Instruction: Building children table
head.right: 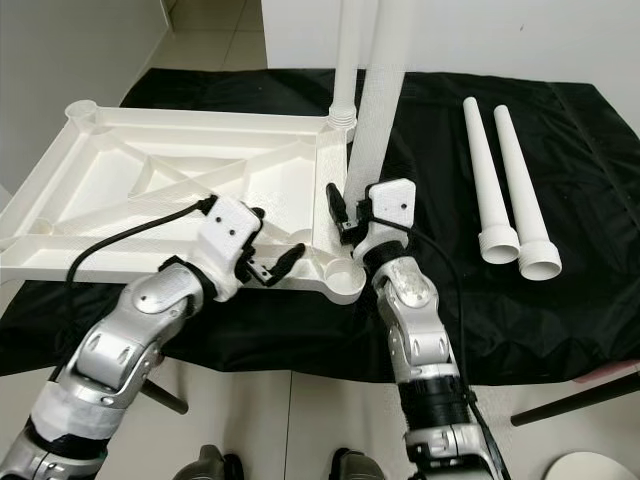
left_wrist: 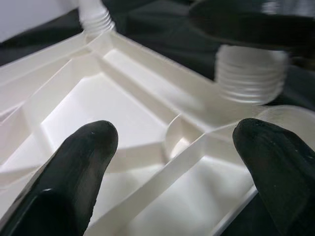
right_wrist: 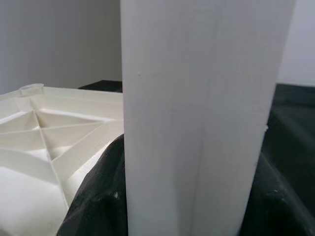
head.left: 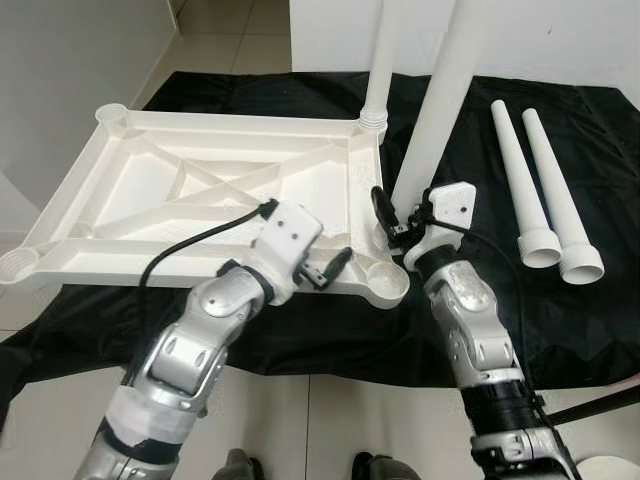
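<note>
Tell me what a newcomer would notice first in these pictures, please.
First, the white table top, lying upside down on the black cloth, with one leg already standing in its far corner. Then the right pincer, holding a second leg upright above the near corner socket.

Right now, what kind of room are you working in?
Probably a room in a home, used as a workspace: pale floor tiles, white walls, and a black cloth spread under an upturned white plastic tabletop and loose table legs.

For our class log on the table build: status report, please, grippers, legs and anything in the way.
Right gripper shut on table leg, threaded end above near corner socket. Left gripper open over tabletop. One leg fitted; two spare legs on black cloth.
</note>
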Controlling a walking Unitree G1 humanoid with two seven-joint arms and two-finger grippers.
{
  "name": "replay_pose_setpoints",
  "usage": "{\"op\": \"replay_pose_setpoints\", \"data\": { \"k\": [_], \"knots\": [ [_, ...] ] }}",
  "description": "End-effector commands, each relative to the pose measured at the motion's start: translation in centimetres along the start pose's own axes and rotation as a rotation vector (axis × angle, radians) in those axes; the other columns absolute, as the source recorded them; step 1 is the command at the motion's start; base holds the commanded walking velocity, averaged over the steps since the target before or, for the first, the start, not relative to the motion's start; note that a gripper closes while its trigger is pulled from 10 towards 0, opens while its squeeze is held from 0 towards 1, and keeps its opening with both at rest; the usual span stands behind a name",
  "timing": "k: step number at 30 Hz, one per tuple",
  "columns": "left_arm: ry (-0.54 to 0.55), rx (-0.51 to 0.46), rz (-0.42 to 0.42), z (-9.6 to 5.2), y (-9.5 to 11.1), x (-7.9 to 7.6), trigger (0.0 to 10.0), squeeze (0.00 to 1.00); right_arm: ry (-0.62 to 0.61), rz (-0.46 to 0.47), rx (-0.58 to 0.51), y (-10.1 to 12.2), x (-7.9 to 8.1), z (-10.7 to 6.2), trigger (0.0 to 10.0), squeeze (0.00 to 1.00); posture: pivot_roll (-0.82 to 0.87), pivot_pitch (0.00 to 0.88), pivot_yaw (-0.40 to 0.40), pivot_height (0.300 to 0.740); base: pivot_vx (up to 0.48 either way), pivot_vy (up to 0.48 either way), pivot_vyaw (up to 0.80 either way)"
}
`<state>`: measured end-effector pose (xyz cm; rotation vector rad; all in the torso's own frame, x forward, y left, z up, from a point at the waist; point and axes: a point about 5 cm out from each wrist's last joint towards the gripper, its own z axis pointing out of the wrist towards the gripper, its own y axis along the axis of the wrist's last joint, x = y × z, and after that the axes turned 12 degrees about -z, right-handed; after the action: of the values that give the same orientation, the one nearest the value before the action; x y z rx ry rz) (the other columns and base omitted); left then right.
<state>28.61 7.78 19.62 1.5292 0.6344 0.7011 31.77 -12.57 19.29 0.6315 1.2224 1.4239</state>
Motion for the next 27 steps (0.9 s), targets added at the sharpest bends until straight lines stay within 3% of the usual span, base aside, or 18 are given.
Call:
{"op": "replay_pose_setpoints", "data": {
  "k": [1,13,27],
  "knots": [
    [0.036,0.015,0.011,-0.6,-0.4,0.2,10.0,0.0,0.028,0.015,-0.04,0.6,0.6,-0.4,10.0,0.0,-0.02,0.14,0.013,0.74,0.0,0.0,0.0],
    [0.002,0.005,0.011,-2.2,-1.4,0.0,10.0,0.0,0.067,0.096,-0.051,0.0,1.5,-3.0,10.0,0.0,-0.03,0.143,0.003,0.74,0.0,0.0,0.0],
    [-0.06,-0.009,-0.015,-3.1,-1.5,-1.2,10.0,0.0,0.127,0.031,0.008,-1.5,0.9,-4.7,10.0,0.0,-0.03,0.142,-0.003,0.74,0.0,0.0,0.0]
  ]
}}
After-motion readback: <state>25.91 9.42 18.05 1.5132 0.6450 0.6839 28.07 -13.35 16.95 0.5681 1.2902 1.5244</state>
